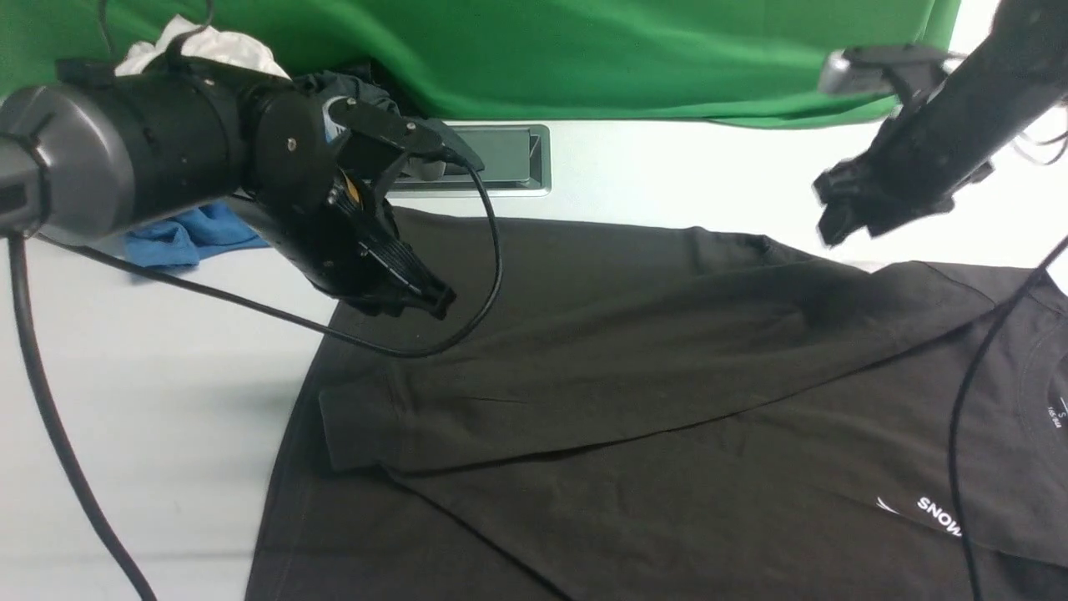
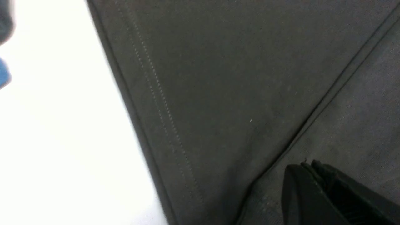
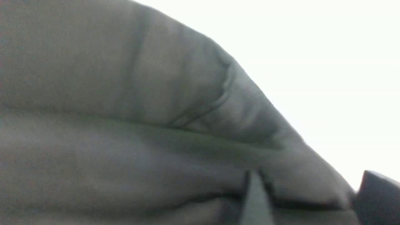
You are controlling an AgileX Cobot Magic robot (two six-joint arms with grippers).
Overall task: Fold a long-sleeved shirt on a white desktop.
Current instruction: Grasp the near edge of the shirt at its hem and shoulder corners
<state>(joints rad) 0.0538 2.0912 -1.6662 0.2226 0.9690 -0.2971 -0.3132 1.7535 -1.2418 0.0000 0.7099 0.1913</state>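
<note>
Front view: black cotton long-sleeved shirt [image 1: 667, 376] on smooth white desktop [image 1: 150, 401].
Left gripper [image 1: 434, 302] is clenched empty, right gripper [image 1: 834, 224] released; the hem [image 1: 288, 492] should be pinched squarely.

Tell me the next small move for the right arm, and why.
Probably lower the right gripper and pinch the long-sleeved shirt: its jaws stand open above the shoulder, holding nothing, and the sleeve already lies folded across the body. The left gripper hovers shut, empty.

One black cotton long-sleeved shirt [image 1: 667, 392]; beyond it one steel-framed rectangular hatch [image 1: 501, 159] and one green fabric backdrop [image 1: 626, 50]; left of it one crumpled blue cloth [image 1: 188, 235].
</note>
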